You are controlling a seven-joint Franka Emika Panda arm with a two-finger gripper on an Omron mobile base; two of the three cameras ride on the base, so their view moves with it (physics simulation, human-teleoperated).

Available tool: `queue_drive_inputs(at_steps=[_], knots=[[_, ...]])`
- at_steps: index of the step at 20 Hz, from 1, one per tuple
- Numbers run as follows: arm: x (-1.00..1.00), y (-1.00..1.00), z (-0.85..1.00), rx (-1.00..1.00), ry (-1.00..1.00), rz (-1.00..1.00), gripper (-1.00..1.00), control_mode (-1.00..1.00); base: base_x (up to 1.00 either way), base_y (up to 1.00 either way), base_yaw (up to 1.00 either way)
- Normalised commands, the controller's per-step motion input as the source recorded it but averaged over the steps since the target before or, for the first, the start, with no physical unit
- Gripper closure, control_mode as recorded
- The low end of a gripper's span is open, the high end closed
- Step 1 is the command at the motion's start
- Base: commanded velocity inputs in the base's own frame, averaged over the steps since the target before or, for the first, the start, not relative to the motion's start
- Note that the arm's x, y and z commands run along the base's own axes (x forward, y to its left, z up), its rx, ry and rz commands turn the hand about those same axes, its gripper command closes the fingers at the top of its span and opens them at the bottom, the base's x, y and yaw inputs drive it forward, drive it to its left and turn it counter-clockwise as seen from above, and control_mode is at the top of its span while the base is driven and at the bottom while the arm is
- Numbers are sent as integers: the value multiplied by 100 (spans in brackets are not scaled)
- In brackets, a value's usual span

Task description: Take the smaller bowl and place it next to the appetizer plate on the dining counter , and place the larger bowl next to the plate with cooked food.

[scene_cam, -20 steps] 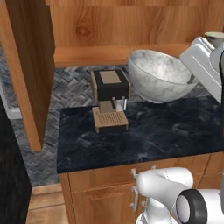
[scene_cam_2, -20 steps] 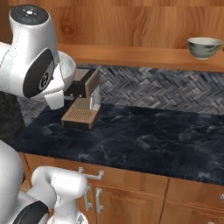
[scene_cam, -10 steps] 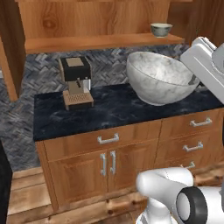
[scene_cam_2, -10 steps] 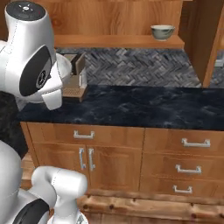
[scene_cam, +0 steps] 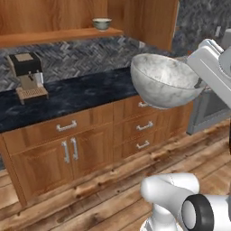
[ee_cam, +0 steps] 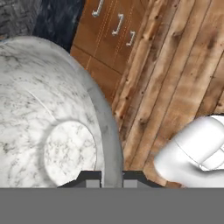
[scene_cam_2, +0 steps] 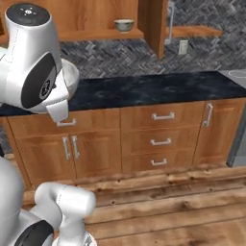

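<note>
The larger bowl (scene_cam: 164, 81), white-grey marbled, hangs in the air in front of the wall counter, tilted down to the right. My gripper (scene_cam: 198, 84) is shut on its right rim. In the hand view the bowl (ee_cam: 57, 131) takes up the left side, and its rim runs down between the two fingertips of the gripper (ee_cam: 112, 178). A sliver of the same bowl (scene_cam_2: 72, 77) peeks out behind my arm in the right base view. The smaller bowl (scene_cam: 102, 23) (scene_cam_2: 124, 24), greenish-cream, stands on the wooden wall shelf. The dining counter and both plates are out of view.
A black-topped wall counter (scene_cam: 67, 97) (scene_cam_2: 158, 86) runs over wooden cabinets and drawers (scene_cam_2: 161, 139). A coffee machine (scene_cam: 28, 74) stands on its left part. A steel appliance (scene_cam: 207, 108) closes the right end. Wooden floor (scene_cam_2: 182, 202) lies in front.
The whole picture has shifted: the base has backed away from the wall counter and turned, so more cabinets and floor show. The marbled bowl stays in the gripper.
</note>
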Motion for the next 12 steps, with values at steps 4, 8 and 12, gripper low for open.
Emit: queue_drive_inputs(at_steps=[4, 8, 12], knots=[[0, 0, 0, 0, 0, 0, 100, 100, -100, -54, -36], [0, 0, 0, 0, 0, 0, 100, 100, -99, -88, -36], [0, 0, 0, 0, 0, 0, 100, 100, -87, -99, -37]])
